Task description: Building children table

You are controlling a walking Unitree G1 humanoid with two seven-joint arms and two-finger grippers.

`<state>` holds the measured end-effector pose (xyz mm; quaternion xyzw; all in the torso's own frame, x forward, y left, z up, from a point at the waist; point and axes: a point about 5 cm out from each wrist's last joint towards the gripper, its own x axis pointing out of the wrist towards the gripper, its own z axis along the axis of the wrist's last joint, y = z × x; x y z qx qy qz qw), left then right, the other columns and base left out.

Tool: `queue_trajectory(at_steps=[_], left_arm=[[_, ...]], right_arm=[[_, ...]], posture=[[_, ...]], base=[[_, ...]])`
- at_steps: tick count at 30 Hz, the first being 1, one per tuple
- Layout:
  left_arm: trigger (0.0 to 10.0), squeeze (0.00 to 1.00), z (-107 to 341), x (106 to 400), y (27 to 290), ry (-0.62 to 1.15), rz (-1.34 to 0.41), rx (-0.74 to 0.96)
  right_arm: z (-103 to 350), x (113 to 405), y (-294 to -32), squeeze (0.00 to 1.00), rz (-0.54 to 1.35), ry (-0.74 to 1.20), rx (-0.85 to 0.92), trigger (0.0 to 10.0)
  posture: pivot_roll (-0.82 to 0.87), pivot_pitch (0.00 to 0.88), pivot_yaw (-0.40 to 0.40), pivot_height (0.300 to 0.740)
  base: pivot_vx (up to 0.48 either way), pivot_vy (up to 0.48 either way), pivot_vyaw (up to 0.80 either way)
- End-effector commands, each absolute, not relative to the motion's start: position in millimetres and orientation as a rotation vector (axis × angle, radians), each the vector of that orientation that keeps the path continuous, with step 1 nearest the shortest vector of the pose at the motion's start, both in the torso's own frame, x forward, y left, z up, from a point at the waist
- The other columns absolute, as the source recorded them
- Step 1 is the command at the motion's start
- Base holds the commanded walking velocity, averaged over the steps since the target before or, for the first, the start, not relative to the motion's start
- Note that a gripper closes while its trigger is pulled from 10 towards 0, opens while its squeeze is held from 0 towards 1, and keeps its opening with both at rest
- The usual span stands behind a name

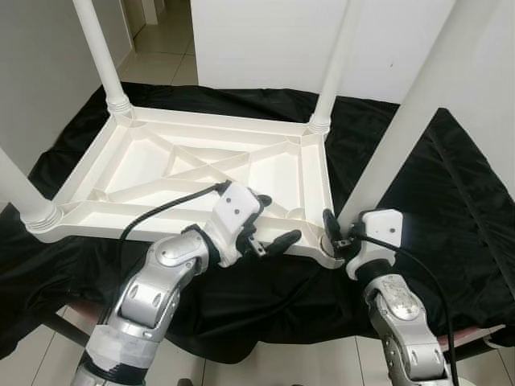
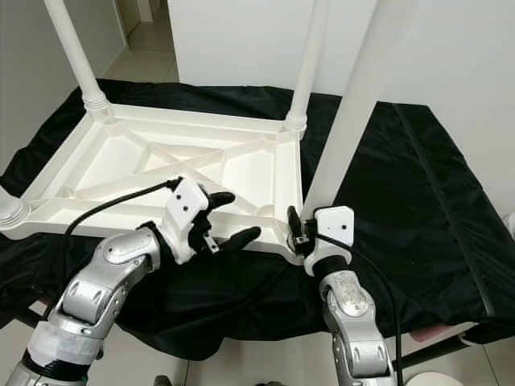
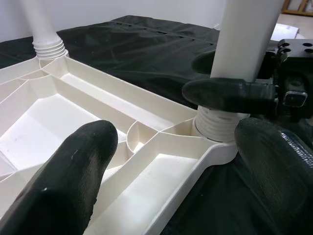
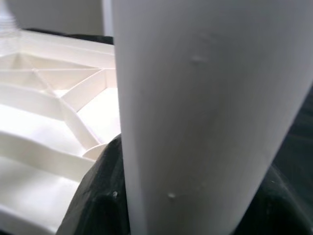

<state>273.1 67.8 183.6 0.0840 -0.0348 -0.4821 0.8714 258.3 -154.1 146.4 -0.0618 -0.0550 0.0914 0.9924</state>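
On a black cloth lies the white plastic tabletop, upside down, ribbed underside up with diagonal braces crossing the middle; no brand, label or writing readable anywhere on it or on the arms. Four white legs stand up from its corners: far-left leg, far-right leg, near-left leg, and the near-right leg rising tall out of frame. Right gripper is at the base of that near-right leg, black fingers clamped around the tube just above its threaded collar (right wrist view shows the white tube close up with dark finger pads on both sides). Left gripper hovers over the tabletop's near edge beside the same corner, fingers spread wide, holding nothing; one finger sits above the ribbed panel, the other out past the rim toward the corner socket. The tabletop's near edge lies close to the front edge of the cloth-covered surface, little spare room there; cloth to the robot's right is bare and wide, with folds. Cloth hangs over the front edge. White wall runs behind, tiled floor shows through an opening at far left, grey wall on the left close to the near-left leg. Black cables trail from both wrists
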Motion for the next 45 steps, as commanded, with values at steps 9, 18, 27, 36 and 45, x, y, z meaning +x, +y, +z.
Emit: queue_trajectory(at_steps=[9, 18, 27, 36, 45], left_arm=[[10.0, 0.0, 183, 271, 68, -0.059, -1.025, 0.173], [10.0, 0.0, 185, 271, 68, -0.061, -1.023, 0.181], [10.0, 0.0, 188, 272, 68, -0.065, -1.022, 0.188], [10.0, 0.0, 189, 273, 69, -0.067, -1.008, 0.185], [10.0, 0.0, 190, 274, 69, -0.068, -0.996, 0.182]], right_arm=[[112, 248, -148, 0.0, 0.362, 0.006, -0.217, 10.0], [104, 248, -150, 0.0, 0.42, 0.036, -0.086, 10.0], [103, 258, -151, 0.0, 0.378, 0.096, 0.055, 10.0], [101, 266, -148, 0.0, 0.416, 0.198, 0.005, 10.0], [101, 271, -149, 0.0, 0.451, 0.319, -0.009, 10.0]], posture=[[-0.03, 0.08, -0.015, 0.74], [-0.04, 0.087, -0.003, 0.74], [-0.03, 0.097, 0.0, 0.74], [-0.03, 0.112, -0.001, 0.74], [-0.03, 0.119, -0.005, 0.74]], base=[[0.0, 0.0, 0.0], [0.0, 0.0, 0.0], [0.0, 0.0, 0.0], [0.0, 0.0, 0.0], [0.0, 0.0, 0.0]])
